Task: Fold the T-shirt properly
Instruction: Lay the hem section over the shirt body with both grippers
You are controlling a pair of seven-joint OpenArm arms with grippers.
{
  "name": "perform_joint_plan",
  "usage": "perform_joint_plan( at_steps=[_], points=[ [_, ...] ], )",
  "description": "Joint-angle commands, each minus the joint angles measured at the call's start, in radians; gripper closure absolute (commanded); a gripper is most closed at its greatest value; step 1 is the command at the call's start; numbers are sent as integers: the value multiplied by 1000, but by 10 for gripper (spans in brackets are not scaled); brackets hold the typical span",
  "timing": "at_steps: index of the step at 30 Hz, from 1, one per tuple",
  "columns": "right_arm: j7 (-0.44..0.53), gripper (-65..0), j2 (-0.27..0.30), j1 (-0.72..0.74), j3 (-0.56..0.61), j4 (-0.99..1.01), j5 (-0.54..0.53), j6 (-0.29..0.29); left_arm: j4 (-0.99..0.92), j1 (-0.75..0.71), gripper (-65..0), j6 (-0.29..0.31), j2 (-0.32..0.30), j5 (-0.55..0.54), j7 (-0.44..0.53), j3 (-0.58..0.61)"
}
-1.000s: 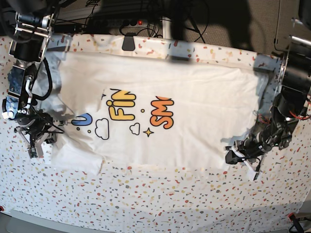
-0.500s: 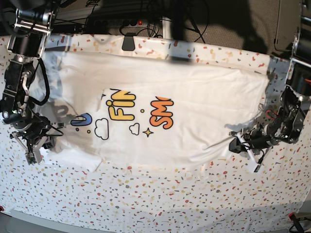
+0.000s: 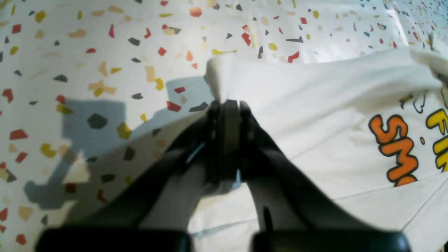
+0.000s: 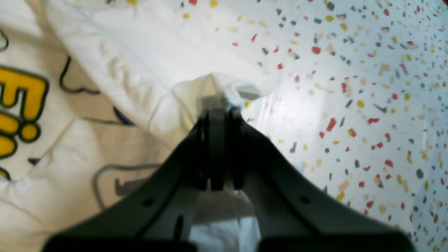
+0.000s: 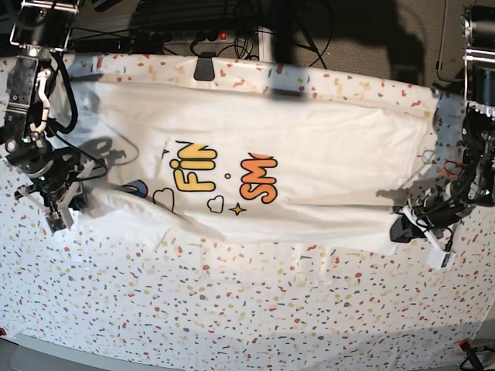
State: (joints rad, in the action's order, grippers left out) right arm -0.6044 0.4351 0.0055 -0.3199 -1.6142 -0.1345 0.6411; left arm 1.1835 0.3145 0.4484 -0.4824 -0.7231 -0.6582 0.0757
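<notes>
The white T-shirt lies spread print-up across the speckled table, its yellow and orange letters near the middle. My left gripper, at the right of the base view, is shut on the T-shirt's near right corner. In the left wrist view the left gripper pinches a peak of white cloth. My right gripper, at the left of the base view, is shut on the T-shirt's near left part. In the right wrist view the right gripper holds bunched fabric. The near hem is stretched between them.
A black clip sits on the table's far edge, with cables and dark equipment behind it. Speckled table cover stretches from the shirt to the near edge. Both arms stand at the table's sides.
Both grippers have drawn apart and slightly away from the near edge, still holding the cloth. The shirt's near hem is now tauter and a fold partly covers the blue letter.
</notes>
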Motion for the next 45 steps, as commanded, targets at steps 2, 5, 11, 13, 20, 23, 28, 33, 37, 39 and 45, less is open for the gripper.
perform_joint_plan(
  at_steps=[2, 5, 11, 13, 20, 23, 28, 33, 37, 39, 45],
  points=[
    [11, 0, 39, -8, -8, -31, -3, -1, 22, 17, 0, 5, -23, -10, -5, -16],
    [4, 0, 74, -36, -13, -34, 0, -1, 22, 10, 0, 5, -31, -8, -16, -16],
    [-13, 0, 97, -40, -103, -34, -27, -1, 23, 3, 0, 4, -36, -8, -29, -16],
    [-32, 0, 97, -40, -130, -34, -62, -1, 23, 3, 0, 4, -36, -9, -48, -16],
    [-59, 0, 94, -40, -137, -34, -80, -1, 23, 3, 0, 4, -37, -11, -143, -16],
    [-88, 0, 93, -40, -137, -34, -80, -1, 23, 3, 0, 4, -36, -11, -187, -16],
    [-142, 0, 93, -40, -137, -34, -84, -1, 23, 3, 0, 4, -36, -11, -204, -16],
    [-209, 0, 93, -40, -137, -34, -134, 5, 23, 2, 0, 4, -36, -11, -217, -16],
    [-220, 0, 78, -40, -137, -34, -139, 40, 23, 1, 0, 4, -36, -11, -233, -16],
    [-220, -23, 72, -40, -137, -34, -167, 40, 23, 1, 0, 4, -36, -11, -233, -16],
    [-218, -303, 72, -39, -137, -33, -217, 40, 23, 2, -75, 4, -36, -11, -252, -16]
  ],
)
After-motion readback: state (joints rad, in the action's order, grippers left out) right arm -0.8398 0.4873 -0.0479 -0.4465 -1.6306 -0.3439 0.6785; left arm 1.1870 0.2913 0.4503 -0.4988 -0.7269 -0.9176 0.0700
